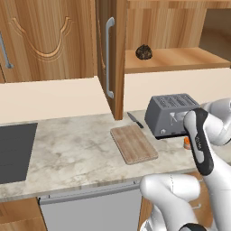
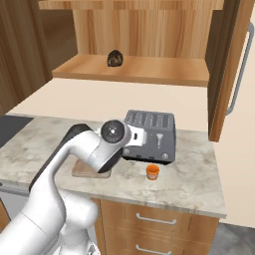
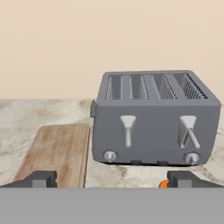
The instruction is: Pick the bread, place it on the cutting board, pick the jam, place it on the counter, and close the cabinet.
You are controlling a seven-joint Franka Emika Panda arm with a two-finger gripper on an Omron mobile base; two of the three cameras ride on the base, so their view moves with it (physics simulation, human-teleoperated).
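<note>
While the bread (image 1: 144, 52) is left on the cabinet (image 1: 180, 58) shelf, the jaws are held spread before the toaster (image 3: 155, 118).

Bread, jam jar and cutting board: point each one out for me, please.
bread (image 1: 144, 52), left base view, middle of the dark lump on the open cabinet shelf.
jam (image 2: 152, 172), right base view, orange side of the jar, in front of the toaster.
cutting board (image 1: 134, 144), left base view, middle of its bare wooden top.
</note>
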